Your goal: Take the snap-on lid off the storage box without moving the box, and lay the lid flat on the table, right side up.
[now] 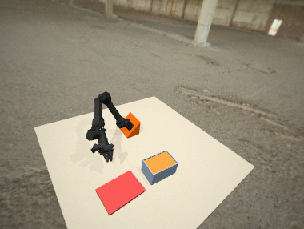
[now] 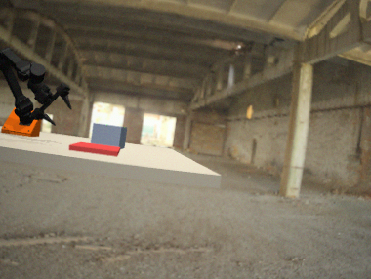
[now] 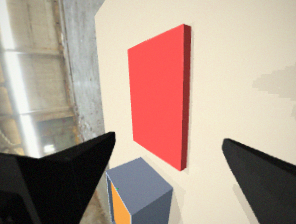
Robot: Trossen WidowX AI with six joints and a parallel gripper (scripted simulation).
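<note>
The red lid lies flat on the table, its smooth plain face up, apart from the box. The blue-grey storage box stands upright beside it, without the lid; an orange surface shows inside its rim. My gripper is open and empty, raised above the table on the arm's side of the lid. It touches neither lid nor box. The lid's underside is hidden.
The orange block stands by the arm at the back of the pale table. The table's edges show, with bare floor beyond.
</note>
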